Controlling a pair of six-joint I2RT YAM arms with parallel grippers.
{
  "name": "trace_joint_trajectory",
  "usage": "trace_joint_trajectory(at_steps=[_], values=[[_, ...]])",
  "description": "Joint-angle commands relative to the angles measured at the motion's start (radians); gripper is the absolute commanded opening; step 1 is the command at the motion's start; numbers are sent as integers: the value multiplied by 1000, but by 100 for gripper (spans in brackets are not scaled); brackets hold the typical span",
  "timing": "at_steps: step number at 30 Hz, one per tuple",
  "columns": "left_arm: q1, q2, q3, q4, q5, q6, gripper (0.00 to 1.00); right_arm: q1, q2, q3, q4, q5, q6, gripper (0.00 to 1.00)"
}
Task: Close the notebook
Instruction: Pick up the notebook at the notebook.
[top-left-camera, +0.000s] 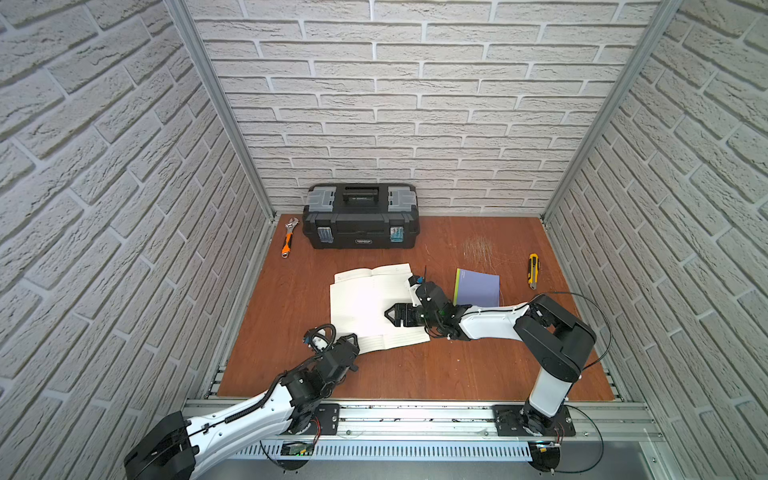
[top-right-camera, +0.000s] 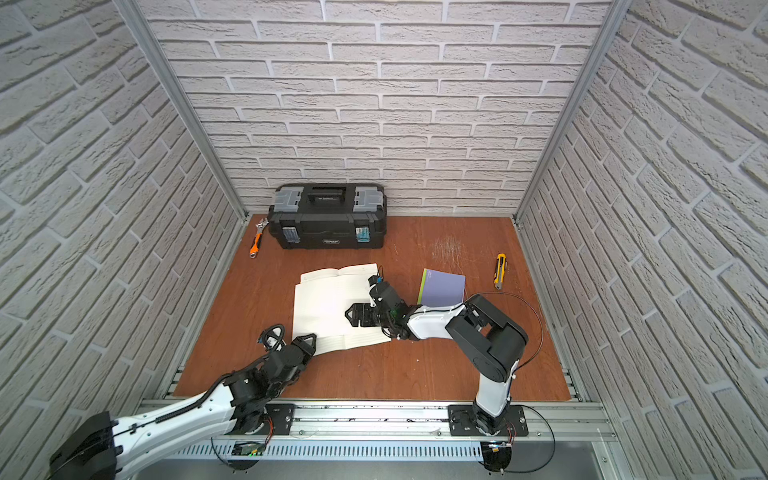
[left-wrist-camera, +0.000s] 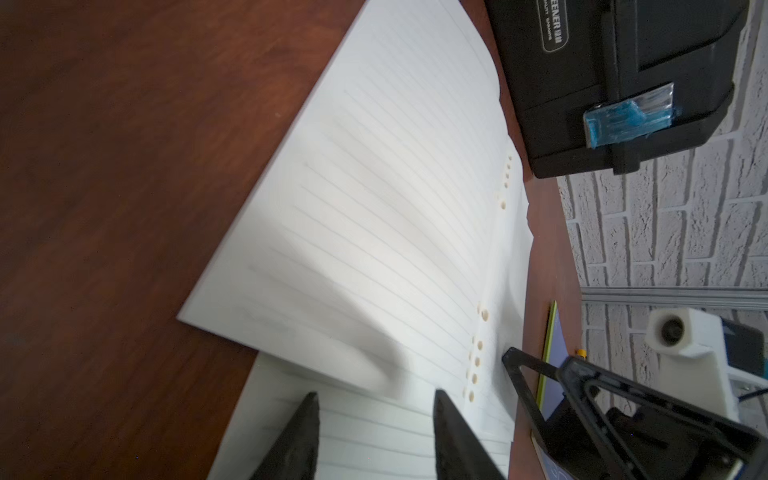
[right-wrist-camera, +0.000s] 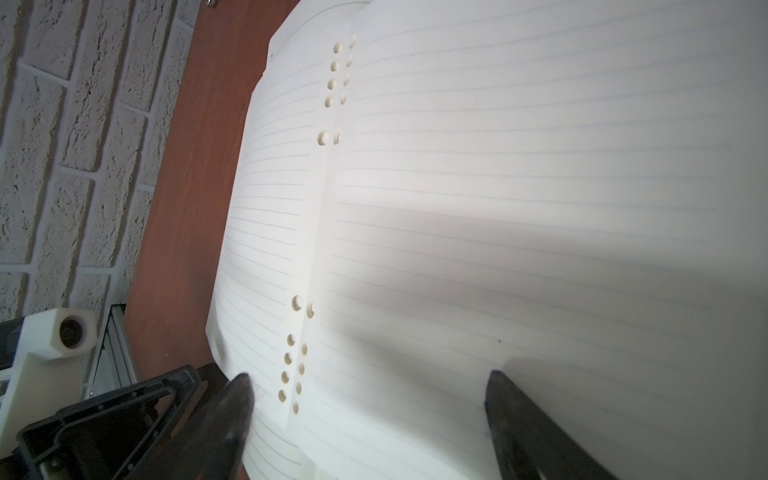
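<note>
The notebook (top-left-camera: 365, 299) (top-right-camera: 328, 299) lies open mid-table, white lined pages up. A large sheet (left-wrist-camera: 374, 208) bows upward over the pages beneath, and punched holes run along its spine (right-wrist-camera: 328, 137). My left gripper (top-left-camera: 351, 338) (top-right-camera: 307, 338) sits at the notebook's near left corner. Its jaws (left-wrist-camera: 376, 395) are open above the lower page and hold nothing. My right gripper (top-left-camera: 388, 314) (top-right-camera: 349, 312) reaches in from the right over the pages. Its jaws (right-wrist-camera: 369, 376) stand wide open, straddling the paper near the holes.
A black toolbox (top-left-camera: 360, 216) stands against the back wall, with an orange-handled wrench (top-left-camera: 288, 239) to its left. A closed purple booklet (top-left-camera: 478, 287) lies right of the notebook. A yellow utility knife (top-left-camera: 533, 271) lies farther right. Brick walls enclose three sides.
</note>
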Motion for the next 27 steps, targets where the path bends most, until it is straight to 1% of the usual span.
trace_joint_trajectory(at_steps=[1, 4, 10, 13, 21, 27], values=[[-5, 22, -13, 46, -38, -6, 45, 7, 20, -14, -21, -21, 7, 87], [-5, 48, -14, 72, -39, -12, 45, 6, 17, -12, -26, -21, 5, 87], [-7, 152, -11, 179, -42, -4, 46, 7, 12, -10, -36, -22, 3, 87], [-9, 180, 1, 196, -48, 3, 46, 8, 6, -12, -39, -24, 3, 87], [-23, 195, 5, 225, -94, 55, 46, 7, -3, -5, -51, -27, 1, 87], [-36, 227, -3, 306, -105, 116, 45, 7, 7, -10, -50, -27, 3, 87]])
